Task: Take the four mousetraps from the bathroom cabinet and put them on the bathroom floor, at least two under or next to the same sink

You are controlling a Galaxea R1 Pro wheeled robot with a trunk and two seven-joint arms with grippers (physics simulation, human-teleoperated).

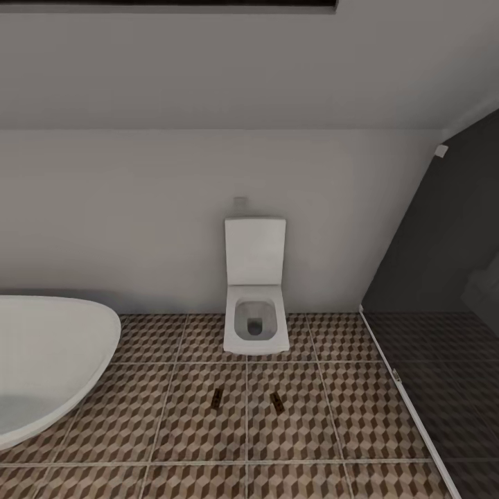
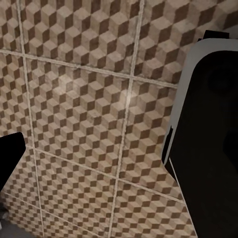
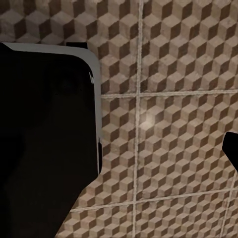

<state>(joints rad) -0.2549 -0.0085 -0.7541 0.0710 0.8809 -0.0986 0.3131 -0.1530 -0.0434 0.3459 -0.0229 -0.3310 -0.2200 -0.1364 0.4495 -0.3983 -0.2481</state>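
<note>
Two small dark mousetraps point(image 1: 216, 396) point(image 1: 276, 400) lie flat on the bathroom floor point(image 1: 194, 423), about one tile in front of the toilet and side by side, a short gap between them. The cabinet and the sink are out of view. In the left wrist view a dark fingertip point(image 2: 10, 153) hangs over the cube-pattern floor tiles point(image 2: 84, 99). A dark fingertip point(image 3: 231, 148) likewise juts in over the tiles point(image 3: 163, 124) in the right wrist view. Nothing shows in either hand.
A white wall-hung toilet point(image 1: 256, 298) stands against the far wall. The oval white bathtub point(image 1: 41, 360) fills the left. A dark glass shower partition point(image 1: 430, 360) with a pale floor rail closes off the right. The robot's dark, grey-edged body point(image 2: 208, 144) point(image 3: 44, 139) shows in both wrist views.
</note>
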